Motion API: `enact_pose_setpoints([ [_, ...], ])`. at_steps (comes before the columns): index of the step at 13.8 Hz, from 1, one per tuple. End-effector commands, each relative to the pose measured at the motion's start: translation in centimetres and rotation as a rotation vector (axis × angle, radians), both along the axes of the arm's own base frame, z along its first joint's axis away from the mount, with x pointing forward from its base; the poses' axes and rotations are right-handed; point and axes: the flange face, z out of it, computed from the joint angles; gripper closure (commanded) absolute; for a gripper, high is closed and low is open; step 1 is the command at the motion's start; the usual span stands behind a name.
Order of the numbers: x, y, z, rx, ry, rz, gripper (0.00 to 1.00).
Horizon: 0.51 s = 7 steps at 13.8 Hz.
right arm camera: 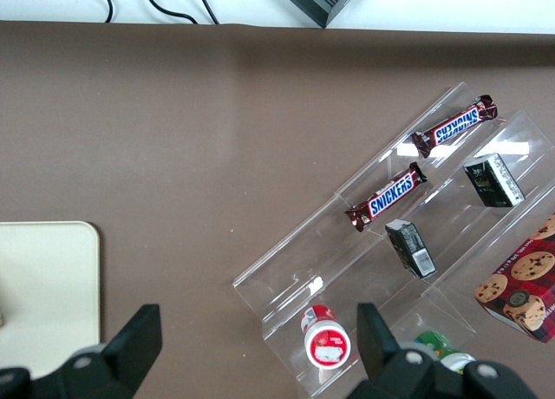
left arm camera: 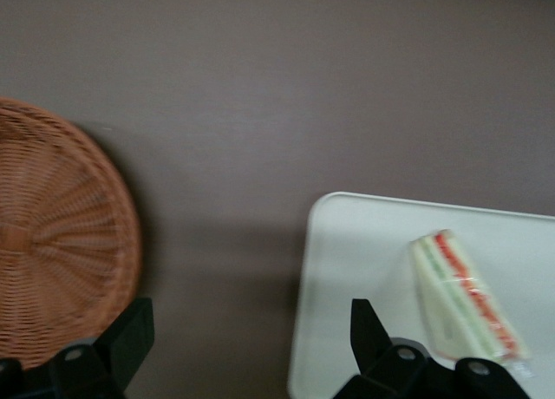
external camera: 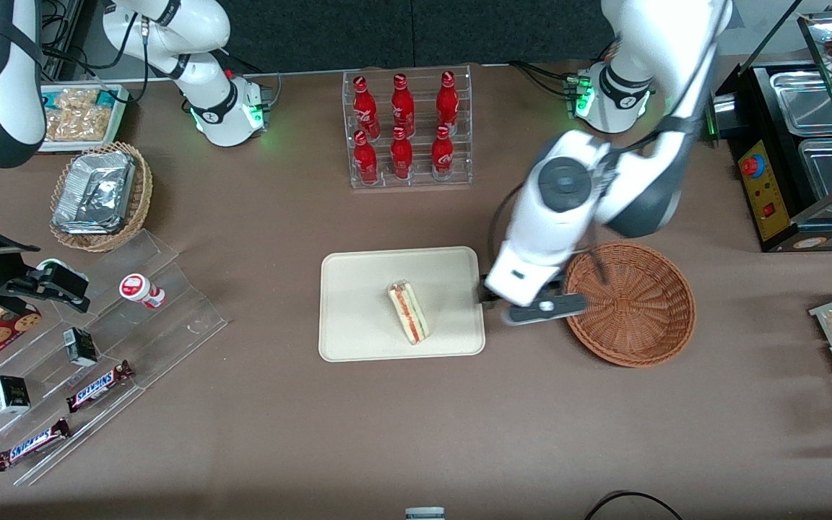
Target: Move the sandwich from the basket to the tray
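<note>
Sandwich (external camera: 408, 312) lying on the tray (external camera: 358, 303), gripper (left arm camera: 251, 334) with fingers apart, empty, above the tabletop between tray and basket (external camera: 640, 307), sandwich just beside it

The sandwich (external camera: 408, 312) lies on the tray (external camera: 358, 289), the basket (external camera: 647, 318) beside it (pincer (external camera: 492, 302) hovering between).

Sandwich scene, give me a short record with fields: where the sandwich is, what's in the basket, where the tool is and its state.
sandwich: lies on the tray, wrapped, free of the tool
tray: cream, holds only the sandwich
basket: reddish-brown wicker, nothing in it, beside the tray toward the working arm's end
tool: open, holding nothing, above the table strip between tray and basket
task state: sandwich already placed on the tray
</note>
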Motion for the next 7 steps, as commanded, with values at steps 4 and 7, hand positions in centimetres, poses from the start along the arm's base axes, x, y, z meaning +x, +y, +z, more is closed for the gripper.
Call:
enact_pose_setpoints([
  [4, -4.7, 13.3, 6.3, 0.000, 0.006, -0.180, 0.00],
  [7, -5.8, 19.9, 9.8, 0.027, 0.021, -0.273, 0.00],
])
